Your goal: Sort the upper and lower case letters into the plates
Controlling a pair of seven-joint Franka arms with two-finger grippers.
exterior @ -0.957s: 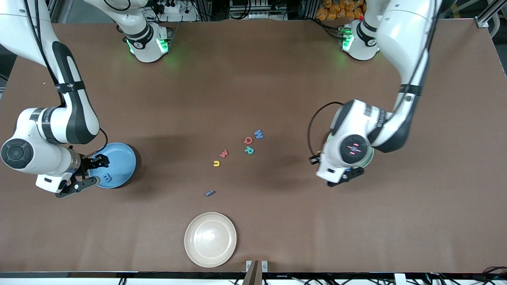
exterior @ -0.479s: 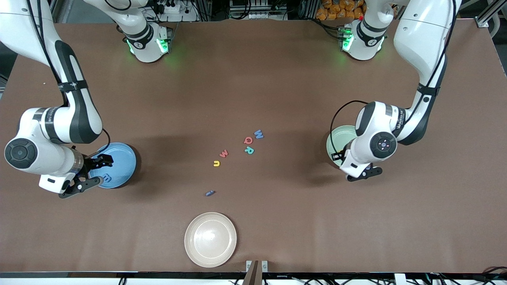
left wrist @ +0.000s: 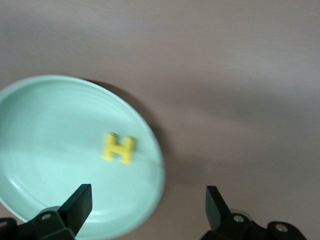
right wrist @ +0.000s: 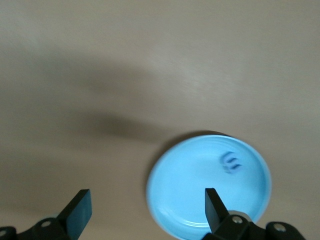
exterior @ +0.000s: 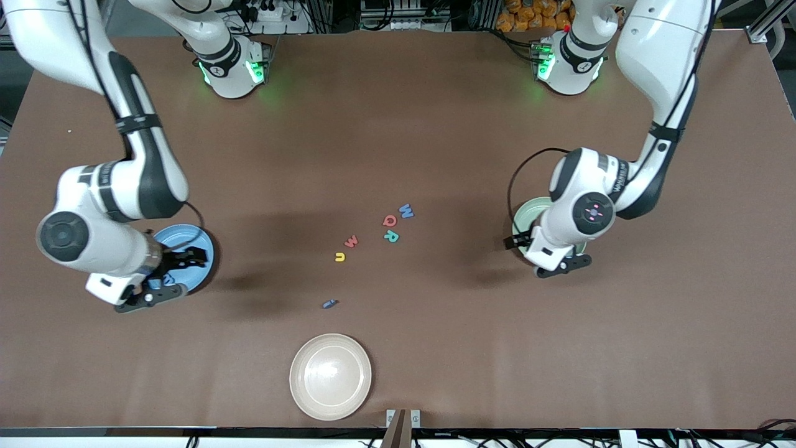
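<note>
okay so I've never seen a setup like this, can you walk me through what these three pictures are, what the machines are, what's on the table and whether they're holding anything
These are two white robot arms bolted along one edge of a brown table. The wide picture looks down from a camera facing them. The other two come from cameras on each arm's wrist, looking past its two black fingers.

The left gripper hangs open over a mint green plate with a yellow H lying in it. The right gripper hangs open over a blue plate holding a small blue letter. Neither holds anything.

Mid-table lie five loose letters: blue W, pink Q, teal R, pink w and yellow u. A small blue piece and an empty cream plate lie nearer the camera.
</note>
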